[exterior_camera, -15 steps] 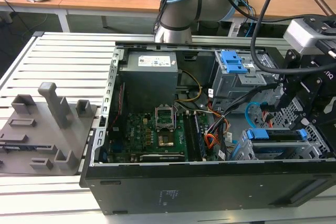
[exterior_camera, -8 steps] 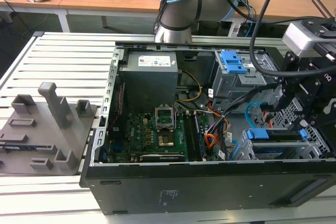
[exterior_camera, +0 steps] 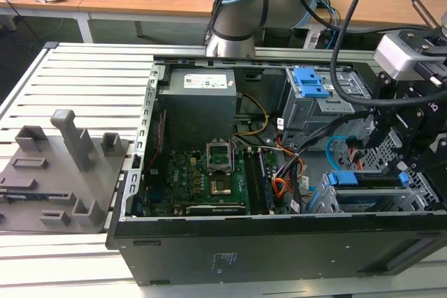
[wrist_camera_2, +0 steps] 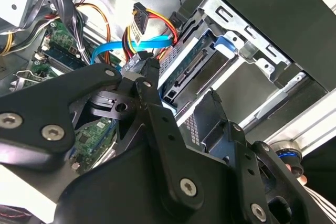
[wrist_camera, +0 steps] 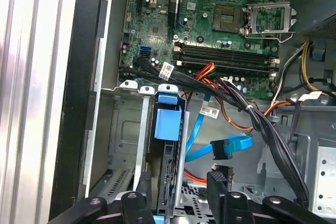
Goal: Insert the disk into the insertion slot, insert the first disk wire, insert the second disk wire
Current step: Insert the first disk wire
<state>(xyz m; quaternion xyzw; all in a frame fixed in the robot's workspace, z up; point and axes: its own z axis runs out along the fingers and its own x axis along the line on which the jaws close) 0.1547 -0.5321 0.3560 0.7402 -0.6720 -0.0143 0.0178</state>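
The disk (wrist_camera: 168, 123), grey in its bright blue bracket, stands on edge inside the insertion slot (wrist_camera: 123, 129), a low silver perforated cage at the case's front corner (exterior_camera: 427, 193). My gripper (wrist_camera: 181, 184) hovers over the disk's end, open, with one finger on each side and a gap to the disk. In the second wrist view the disk's connector edge (wrist_camera_2: 193, 69) is bare. The first disk wire (wrist_camera_2: 148, 20), an orange-red bundle with a black plug, hangs loose beside it. Close to the disk, the second disk wire (wrist_camera: 231, 144), a light-blue cable with a black plug, lies unplugged.
A taller grey cage with blue latches (exterior_camera: 311, 82) stands behind the slot. A thick black cable bundle (wrist_camera: 262, 124) runs across beside the cage. The motherboard (exterior_camera: 209, 172) and power supply (exterior_camera: 199, 95) occupy the case's left. Outside, a grey fixture (exterior_camera: 63, 165) sits on the slatted table.
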